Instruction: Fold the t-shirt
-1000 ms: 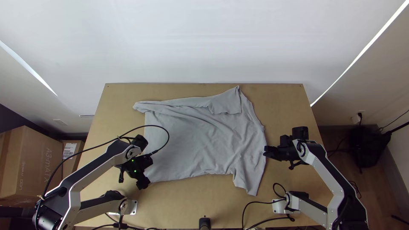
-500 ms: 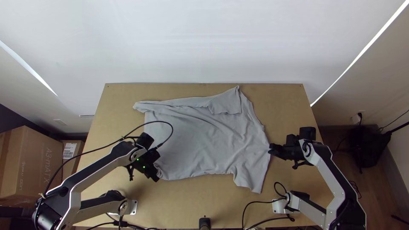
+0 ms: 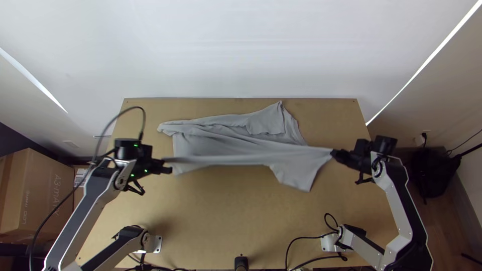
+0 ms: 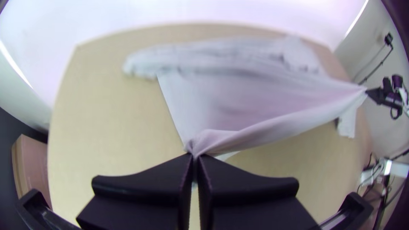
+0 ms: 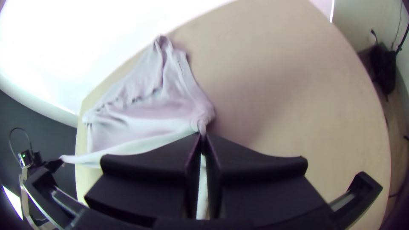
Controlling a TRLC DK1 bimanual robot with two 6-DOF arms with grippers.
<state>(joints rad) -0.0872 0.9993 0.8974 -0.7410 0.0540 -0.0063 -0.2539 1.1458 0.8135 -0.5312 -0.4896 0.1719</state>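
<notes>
In the top view the grey t-shirt (image 3: 226, 145) has its near edge stretched tight between the two grippers, raised off the table, while its far part lies bunched and partly folded over. My left gripper (image 3: 167, 166) is shut on the near left corner; in the left wrist view the cloth enters between the tips of the left gripper (image 4: 195, 156). At the shirt's right side my right gripper (image 3: 335, 154) is shut on the cloth, and the right wrist view has fabric pinched by the right gripper (image 5: 202, 135). A sleeve hangs below the stretched edge, near the right gripper.
The wooden table (image 3: 226, 216) shows bare along its near part. Cardboard boxes (image 3: 37, 190) stand on the left beyond the table. A small black device (image 3: 241, 263) sits at the near edge, and cables (image 3: 306, 240) lie near the right base.
Both grippers have moved up the picture and farther apart, the left one turning to point right. The shirt's near edge has gone with them, from lying on the table to taut between the grippers.
</notes>
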